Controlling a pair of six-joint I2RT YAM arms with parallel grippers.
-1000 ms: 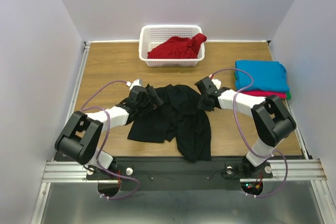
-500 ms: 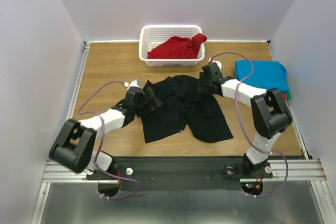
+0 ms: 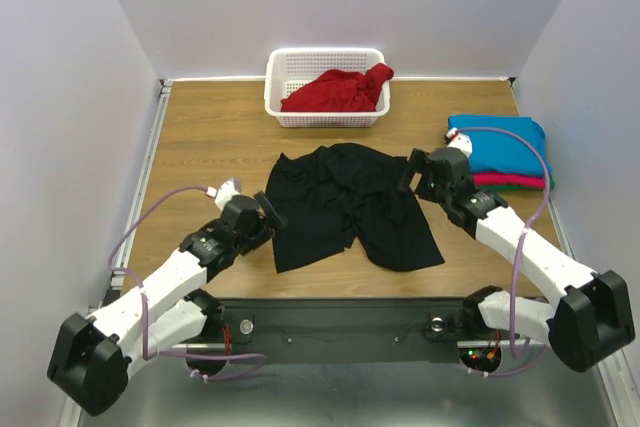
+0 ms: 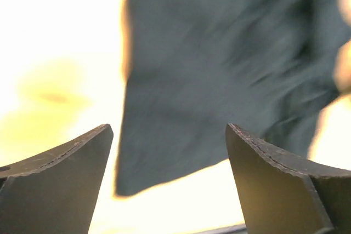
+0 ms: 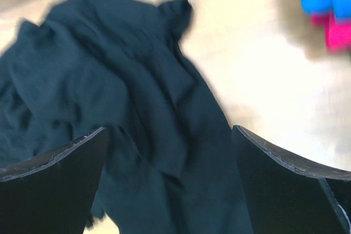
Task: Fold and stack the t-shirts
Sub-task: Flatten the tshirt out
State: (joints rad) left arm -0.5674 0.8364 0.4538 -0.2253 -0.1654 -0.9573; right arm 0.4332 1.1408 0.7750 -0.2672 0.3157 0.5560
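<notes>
The left gripper point(image 3: 262, 213) hangs just beside the left edge of the black t-shirt point(image 3: 345, 202). Its jaws are wide and hold nothing. The black t-shirt lies in the middle of the desk point(image 3: 200, 137), bumpy and not flat. Behind it, the red t-shirt point(image 3: 335, 92) sits in the white basket point(image 3: 272, 87). The right gripper point(image 3: 415, 173) is at the shirt's right edge, also wide and holding nothing. Farther right is the folded stack, with the blue t-shirt point(image 3: 505, 142) on top.

If a gripper grabs a wrinkle and not a corner, I think the shirt will bunch up more. The right arm could also bump the stack, because it is near.

Only the top view shows the basket and the whole shirt. The right wrist view shows the wrinkles up close. The left wrist view is blurry and shows the shirt's near-left corner and much of its middle.
</notes>
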